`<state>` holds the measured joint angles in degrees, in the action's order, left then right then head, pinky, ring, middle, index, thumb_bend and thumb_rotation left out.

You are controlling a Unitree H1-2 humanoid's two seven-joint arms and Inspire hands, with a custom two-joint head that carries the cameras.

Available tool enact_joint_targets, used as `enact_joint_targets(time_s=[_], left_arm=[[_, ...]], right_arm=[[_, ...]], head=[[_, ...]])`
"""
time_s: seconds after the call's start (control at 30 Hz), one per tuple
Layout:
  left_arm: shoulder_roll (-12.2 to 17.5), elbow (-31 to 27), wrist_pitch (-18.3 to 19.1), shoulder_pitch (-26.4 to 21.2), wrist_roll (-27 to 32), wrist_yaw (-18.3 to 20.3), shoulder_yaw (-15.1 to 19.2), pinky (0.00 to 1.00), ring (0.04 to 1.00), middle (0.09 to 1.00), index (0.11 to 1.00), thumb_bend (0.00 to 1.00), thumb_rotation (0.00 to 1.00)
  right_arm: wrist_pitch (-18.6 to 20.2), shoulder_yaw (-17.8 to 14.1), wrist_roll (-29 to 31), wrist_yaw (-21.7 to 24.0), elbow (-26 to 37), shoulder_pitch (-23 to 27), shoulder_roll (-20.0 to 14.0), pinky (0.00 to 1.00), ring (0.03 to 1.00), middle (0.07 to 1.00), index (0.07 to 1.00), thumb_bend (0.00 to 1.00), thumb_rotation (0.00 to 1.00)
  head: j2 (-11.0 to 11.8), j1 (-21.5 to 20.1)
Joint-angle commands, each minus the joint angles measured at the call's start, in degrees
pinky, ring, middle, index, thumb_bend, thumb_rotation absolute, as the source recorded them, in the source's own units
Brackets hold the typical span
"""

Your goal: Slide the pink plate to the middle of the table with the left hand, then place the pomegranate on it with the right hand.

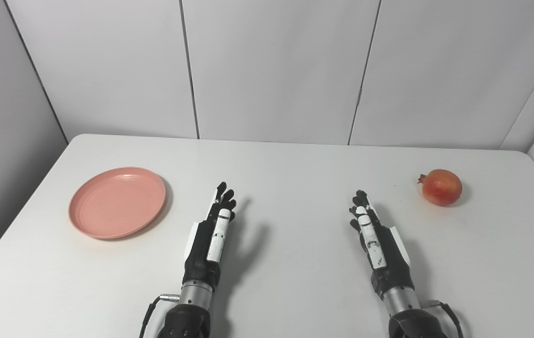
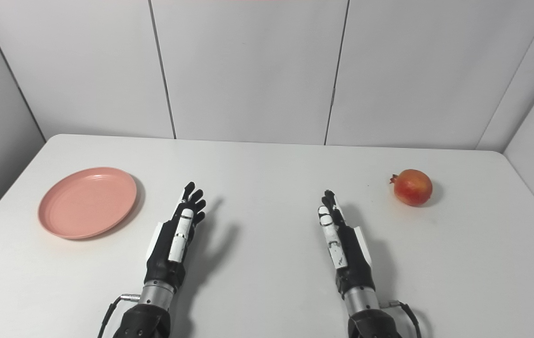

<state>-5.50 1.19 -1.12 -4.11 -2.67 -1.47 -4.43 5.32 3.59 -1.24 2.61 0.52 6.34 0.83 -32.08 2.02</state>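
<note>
Both hands are empty with fingers extended: the left robot hand and the right robot hand. The left should press lightly on the pink plate at far left and drag it right across the surface, keeping it flat; the pomegranate waits far right.

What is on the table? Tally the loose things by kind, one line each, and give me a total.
Pink plate: 1
Pomegranate: 1
Total: 2
Both lie on the white table, untouched; the left hand and the right hand hold nothing.
</note>
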Motion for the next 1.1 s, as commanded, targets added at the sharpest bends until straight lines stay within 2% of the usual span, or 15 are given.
enact_joint_targets(time_s=[0.0,0.23,0.27,0.3,0.33,0.37,0.4,0.43,0.47,0.5,0.53,0.63,0.87,1.07], left_arm=[[-0.57,-1.33,-2.26,-1.59,-0.25,-0.31,-0.18,0.95,0.952,0.969,0.968,0.36,1.00],[-0.67,-1.21,-2.10,-1.55,-0.83,-0.54,-0.39,0.94,0.949,0.967,0.965,0.37,1.00],[-0.80,-1.07,-2.06,-1.57,-0.97,-0.63,-0.48,0.94,0.948,0.966,0.964,0.37,1.00],[-0.91,-0.96,-2.04,-1.59,-1.06,-0.70,-0.53,0.94,0.948,0.966,0.964,0.37,1.00],[-1.16,-0.55,-2.17,-1.68,-1.13,-0.82,-0.62,0.94,0.947,0.965,0.963,0.37,1.00],[-1.35,-0.25,-2.26,-1.73,-1.19,-0.88,-0.67,0.94,0.946,0.964,0.962,0.37,1.00],[-1.77,0.19,-2.17,-1.83,-1.35,-1.09,-0.77,0.94,0.945,0.964,0.962,0.38,1.00],[-2.09,0.53,-2.11,-1.90,-1.49,-1.24,-0.84,0.94,0.942,0.961,0.959,0.37,1.00],[-2.62,0.98,-2.04,-1.99,-1.84,-1.58,-1.01,0.93,0.940,0.959,0.957,0.37,1.00],[-2.97,1.29,-2.02,-2.05,-2.08,-1.83,-1.14,0.93,0.939,0.957,0.955,0.37,1.00],[-3.48,1.61,-1.78,-2.14,-2.53,-2.25,-1.34,0.93,0.937,0.956,0.953,0.37,1.00],[-4.56,2.37,-1.21,-2.31,-4.03,-3.35,-2.03,0.93,0.937,0.954,0.951,0.38,1.00],[-6.06,2.95,0.09,-2.51,-5.53,-4.69,-2.47,0.96,0.943,0.950,0.948,0.39,1.00],[-5.55,3.96,-1.91,-2.48,-5.55,-5.12,-2.64,0.94,0.932,0.942,0.936,0.40,1.00]], right_arm=[[-3.00,0.15,0.04,0.15,2.02,1.62,0.00,0.97,0.977,0.980,0.983,0.19,1.00],[-3.30,-0.02,0.36,0.24,1.83,1.70,-0.04,0.97,0.978,0.980,0.981,0.18,1.00],[-3.66,-0.15,0.65,0.42,1.65,1.78,-0.18,0.98,0.979,0.982,0.983,0.18,1.00],[-3.90,-0.24,0.86,0.53,1.53,1.83,-0.28,0.98,0.980,0.984,0.984,0.17,1.00],[-4.05,-0.41,1.15,0.74,1.41,1.87,-0.55,0.98,0.981,0.985,0.984,0.17,1.00],[-4.14,-0.53,1.34,0.89,1.35,1.89,-0.73,0.98,0.981,0.987,0.986,0.17,1.00],[-4.42,-0.75,1.72,1.17,1.23,1.83,-1.09,0.98,0.982,0.988,0.987,0.17,1.00],[-4.65,-0.91,2.03,1.39,1.13,1.78,-1.37,0.99,0.983,0.990,0.990,0.18,1.00],[-4.55,-1.15,2.58,1.65,1.36,1.63,-1.67,0.99,0.985,0.992,0.993,0.18,1.00],[-4.46,-1.33,2.96,1.84,1.54,1.52,-1.86,1.00,0.989,0.994,0.996,0.18,1.00],[-4.36,-1.56,3.37,2.06,1.79,1.40,-2.07,1.00,0.993,0.998,0.999,0.17,1.00],[-5.34,-2.15,4.68,3.14,1.27,1.51,-2.93,1.00,0.999,1.000,1.000,0.16,1.00],[-7.07,-1.89,4.87,4.49,0.52,1.55,-4.62,1.00,0.999,1.000,1.000,0.15,1.00],[-6.28,-1.77,4.80,4.23,1.05,1.49,-4.20,1.00,0.999,1.000,1.000,0.14,1.00]], head=[[-0.06,0.02],[0.29,1.29],[0.68,2.99],[0.68,2.99],[1.12,5.17],[1.12,5.17],[1.68,7.71],[1.78,8.09],[2.33,10.32],[2.33,10.32],[3.06,12.65],[3.81,14.89],[4.71,15.67],[5.02,16.26]])
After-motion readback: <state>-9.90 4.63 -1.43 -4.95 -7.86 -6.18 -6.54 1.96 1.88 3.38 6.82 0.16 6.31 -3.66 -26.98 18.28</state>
